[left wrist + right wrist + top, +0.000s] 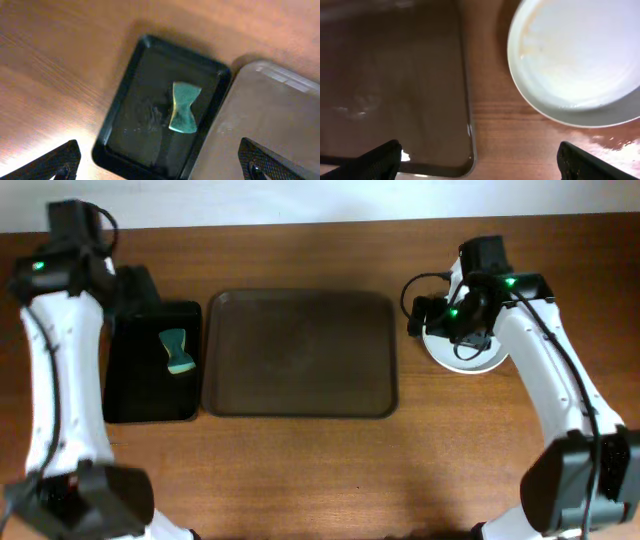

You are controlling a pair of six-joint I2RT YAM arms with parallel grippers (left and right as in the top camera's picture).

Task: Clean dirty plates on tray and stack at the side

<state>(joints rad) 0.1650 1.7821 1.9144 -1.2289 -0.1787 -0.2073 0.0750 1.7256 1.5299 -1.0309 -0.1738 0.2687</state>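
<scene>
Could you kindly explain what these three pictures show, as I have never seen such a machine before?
Two white robot arms work at a wooden table. One picture comes from a camera above; the other two come from cameras on each wrist, whose dark fingers show at the bottom corners. In the middle lies a bare brown tray. Beside it a small black tray holds a green sponge. On the other side sits a white plate, under the right arm. Both sets of fingers stand apart and hold nothing.

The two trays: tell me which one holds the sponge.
The smaller glossy black tray, left of the large brown tray, holds the green sponge; the brown one is bare.
</scene>
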